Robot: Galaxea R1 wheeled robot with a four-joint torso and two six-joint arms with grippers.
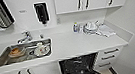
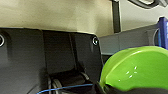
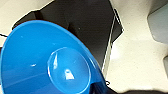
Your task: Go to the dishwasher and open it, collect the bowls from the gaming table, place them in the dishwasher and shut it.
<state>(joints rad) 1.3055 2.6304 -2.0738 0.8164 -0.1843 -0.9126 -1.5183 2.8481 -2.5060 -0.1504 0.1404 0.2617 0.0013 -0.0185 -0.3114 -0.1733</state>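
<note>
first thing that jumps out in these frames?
The two bright bowls close to the wrist cameras: a lime green bowl in the left wrist view, a blue bowl in the right. Then the open dishwasher under the white counter, right of the sink.

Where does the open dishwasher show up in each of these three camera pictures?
Head view: the dishwasher is at bottom centre, under the counter, with its door down and a dark inside.
Left wrist view: I cannot pick it out; a lime green bowl sits close to the camera.
Right wrist view: I cannot see it; the dark shape behind the blue bowl is my own body.
Shared landmark: none; its dark open front shows only in the head view.
</note>
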